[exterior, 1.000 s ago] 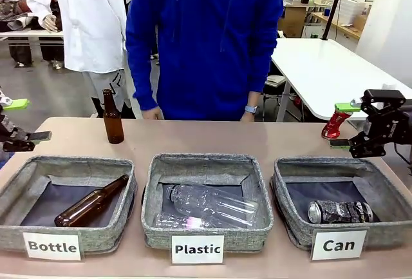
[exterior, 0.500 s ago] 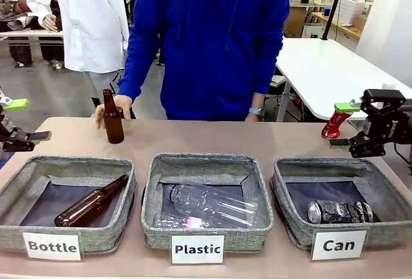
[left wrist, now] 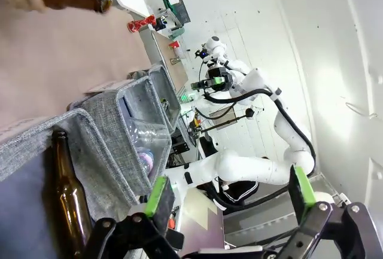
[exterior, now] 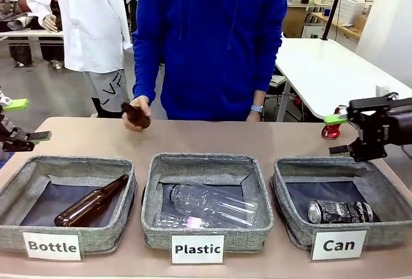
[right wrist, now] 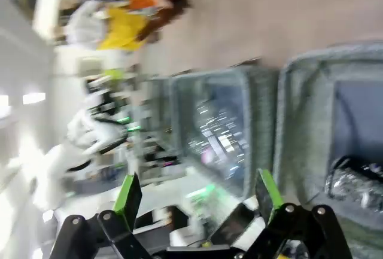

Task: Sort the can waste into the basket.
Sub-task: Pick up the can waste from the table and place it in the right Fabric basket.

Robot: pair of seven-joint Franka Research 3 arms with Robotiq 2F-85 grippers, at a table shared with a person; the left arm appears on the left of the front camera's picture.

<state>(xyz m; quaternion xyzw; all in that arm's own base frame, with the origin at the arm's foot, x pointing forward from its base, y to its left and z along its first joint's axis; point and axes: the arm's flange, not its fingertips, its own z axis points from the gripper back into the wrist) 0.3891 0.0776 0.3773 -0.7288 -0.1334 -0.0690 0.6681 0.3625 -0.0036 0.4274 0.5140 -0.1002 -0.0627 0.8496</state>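
Note:
A red dented can (exterior: 330, 131) stands on the table behind the Can basket (exterior: 322, 162). My right gripper (exterior: 337, 134) is open beside it. The can shows between the green-padded fingers, and I cannot tell whether they touch it. A black can (exterior: 340, 211) lies on its side inside the basket, and the blurred right wrist view shows this black can (right wrist: 354, 184) beyond my open right gripper (right wrist: 198, 192). My left gripper (exterior: 22, 122) is open with nothing in it at the table's left edge. In the left wrist view, beyond my left gripper (left wrist: 230, 193), the red can (left wrist: 141, 26) stands far off.
A person in blue stands at the far side, one hand (exterior: 136, 113) lifting a brown bottle. The Bottle basket (exterior: 71, 162) holds another brown bottle (exterior: 90, 209). The Plastic basket (exterior: 199, 158) holds clear plastic bottles (exterior: 209, 207).
My right gripper has moved down a little. The person has picked up the brown bottle that stood on the table. The left arm has not moved.

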